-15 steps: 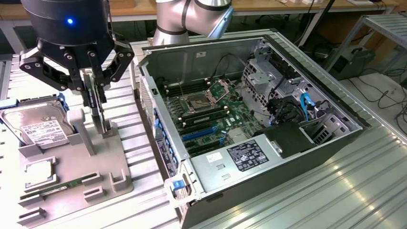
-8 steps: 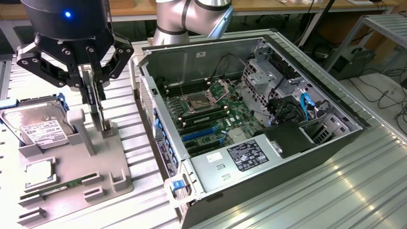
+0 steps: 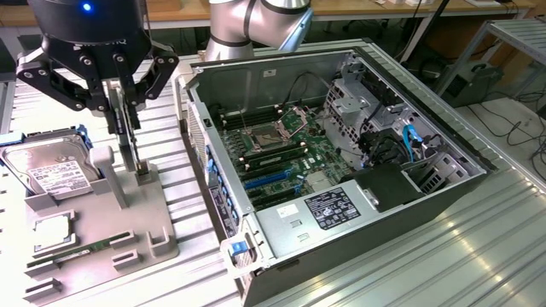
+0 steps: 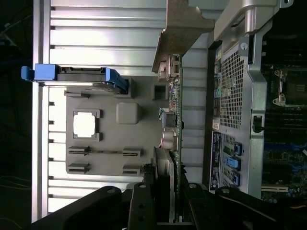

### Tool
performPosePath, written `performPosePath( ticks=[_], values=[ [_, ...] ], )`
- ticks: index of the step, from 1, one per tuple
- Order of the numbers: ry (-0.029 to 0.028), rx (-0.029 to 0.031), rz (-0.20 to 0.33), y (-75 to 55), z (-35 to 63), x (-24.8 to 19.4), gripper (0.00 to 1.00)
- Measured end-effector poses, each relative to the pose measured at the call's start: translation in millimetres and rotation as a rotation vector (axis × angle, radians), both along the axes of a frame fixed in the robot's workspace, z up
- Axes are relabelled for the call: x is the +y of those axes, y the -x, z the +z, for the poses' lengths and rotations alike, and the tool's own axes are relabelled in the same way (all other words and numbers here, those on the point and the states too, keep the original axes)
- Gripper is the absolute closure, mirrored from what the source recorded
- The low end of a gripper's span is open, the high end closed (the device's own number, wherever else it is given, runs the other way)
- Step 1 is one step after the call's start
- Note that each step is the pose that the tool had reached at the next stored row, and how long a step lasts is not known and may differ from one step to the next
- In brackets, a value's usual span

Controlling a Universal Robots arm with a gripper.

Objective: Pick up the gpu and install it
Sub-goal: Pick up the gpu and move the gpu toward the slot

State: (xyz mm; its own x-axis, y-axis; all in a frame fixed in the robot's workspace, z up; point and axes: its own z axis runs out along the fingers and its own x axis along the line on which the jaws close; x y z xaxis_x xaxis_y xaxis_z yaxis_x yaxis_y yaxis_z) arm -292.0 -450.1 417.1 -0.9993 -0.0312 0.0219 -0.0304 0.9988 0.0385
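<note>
One grey moulded fixture tray (image 3: 153,236) lies nearest. It carries one narrow green RAM stick (image 3: 81,251), one square silvery CPU (image 3: 51,231) and, further back, one boxy hard drive (image 3: 47,171) with a white label and blue side rails.

At one o'clock from the hard drive in the exterior view, the single gpu (image 3: 128,142) stands on edge, a thin dark green board. Its lower end is at a grey slotted post of the tray, and I cannot tell whether it still touches the post. The black gripper (image 3: 125,118) hangs over it, its two fingers (image 3: 114,109) drawn in partway and clamped on the card's flat faces. The wrist view shows the card edge-on between them, with its silvery bracket (image 4: 180,33) at the far end.

At three o'clock from the tray lies one open metal computer case (image 3: 341,249), its green motherboard (image 3: 273,150) exposed.
</note>
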Motion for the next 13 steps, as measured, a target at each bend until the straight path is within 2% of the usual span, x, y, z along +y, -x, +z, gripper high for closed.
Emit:
performPosePath(
  ticks=[13],
  values=[
    [0.0001, 0.0008, 0.0, -0.1, 14.2, 0.0, 0.72]
  ],
)
